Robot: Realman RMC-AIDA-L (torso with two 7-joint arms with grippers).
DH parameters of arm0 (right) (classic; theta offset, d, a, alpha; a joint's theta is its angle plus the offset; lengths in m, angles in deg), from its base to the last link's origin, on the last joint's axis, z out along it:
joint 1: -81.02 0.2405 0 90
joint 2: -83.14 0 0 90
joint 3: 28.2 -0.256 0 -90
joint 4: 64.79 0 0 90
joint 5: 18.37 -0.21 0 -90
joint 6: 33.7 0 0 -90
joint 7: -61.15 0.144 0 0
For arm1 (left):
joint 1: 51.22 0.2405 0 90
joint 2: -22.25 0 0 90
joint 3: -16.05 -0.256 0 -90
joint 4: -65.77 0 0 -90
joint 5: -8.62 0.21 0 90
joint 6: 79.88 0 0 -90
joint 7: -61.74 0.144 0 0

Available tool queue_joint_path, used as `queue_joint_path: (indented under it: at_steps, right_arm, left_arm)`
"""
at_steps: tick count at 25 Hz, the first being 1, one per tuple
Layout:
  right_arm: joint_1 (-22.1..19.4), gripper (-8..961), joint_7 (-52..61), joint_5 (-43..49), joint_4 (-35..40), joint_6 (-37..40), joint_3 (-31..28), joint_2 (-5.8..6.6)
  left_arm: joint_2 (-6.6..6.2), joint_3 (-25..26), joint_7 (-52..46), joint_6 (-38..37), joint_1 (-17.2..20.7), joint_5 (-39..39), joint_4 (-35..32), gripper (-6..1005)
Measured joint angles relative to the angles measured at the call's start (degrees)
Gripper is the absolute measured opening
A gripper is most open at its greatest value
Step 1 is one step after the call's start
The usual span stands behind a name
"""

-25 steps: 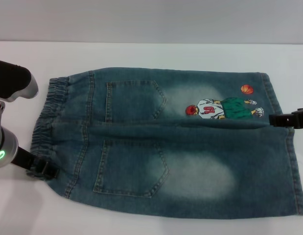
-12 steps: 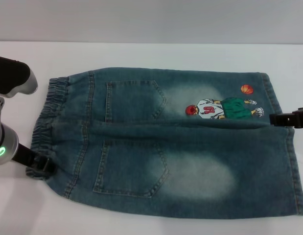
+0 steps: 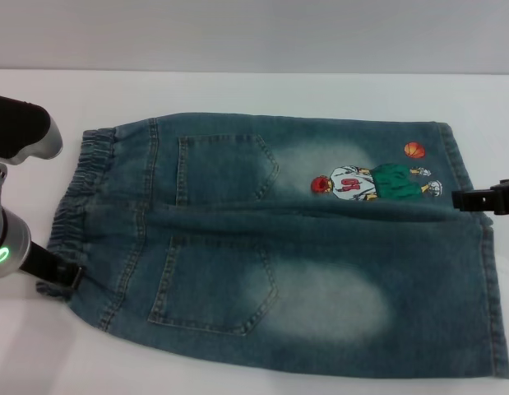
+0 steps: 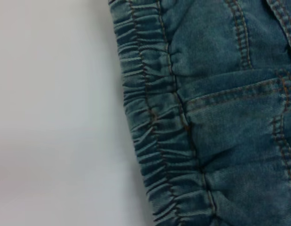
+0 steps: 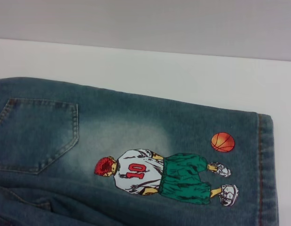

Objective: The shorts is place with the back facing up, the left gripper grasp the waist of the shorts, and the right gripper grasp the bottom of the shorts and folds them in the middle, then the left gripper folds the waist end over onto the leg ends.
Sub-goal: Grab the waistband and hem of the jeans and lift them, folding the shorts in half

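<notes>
Shorts: the shorts (image 3: 295, 247) lie flat on the white tabletop (image 3: 238, 90), back pockets up, spreading from the left side almost to the right edge and down to the near edge.
Waist: the puckered elastic waistband (image 4: 154, 136) faces the left edge of the tabletop; the left wrist view shows its gathered folds and orange stitching against the bare white surface.
Leg ends: the leg ends (image 3: 476, 247) point to the right edge, both hems straight.
Print: the cartoon basketball player (image 5: 164, 176) and the orange ball (image 5: 223, 141) sit on the far leg, close to its hem.
Left gripper: the left gripper (image 3: 61, 276) is low at the near corner of the waistband, its black tip touching the denim; whether its prongs are apart or pinched on the cloth cannot be told. A green light glows on the silver arm behind it.
Right gripper: the right gripper (image 3: 484, 199) reaches in from the right edge at the leg hems, between the two legs, touching or just over the cloth; its prongs' state cannot be told either.
</notes>
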Motion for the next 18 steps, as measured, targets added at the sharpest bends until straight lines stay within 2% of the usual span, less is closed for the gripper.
queue_joint_path:
  at_steps: [8, 13, 18]
  right_arm:
    - [0.00, 737, -0.05, 0.00, 0.09, -0.49, 0.00, 0.00]
    - [-0.16, 737, -0.04, 0.00, 0.91, -1.07, -0.01, 0.00]
    - [-0.32, 737, -0.01, 0.00, 1.49, -1.32, -0.08, 0.00]
  left_arm:
    - [0.02, -0.22, 0.26, 0.45, 0.00, -0.05, 1.03, 130]
    - [0.07, -0.73, 0.07, 1.28, 0.36, -0.12, 3.70, -2]
    - [-0.02, -0.47, -0.34, 1.55, 0.56, 0.07, 4.33, 6]
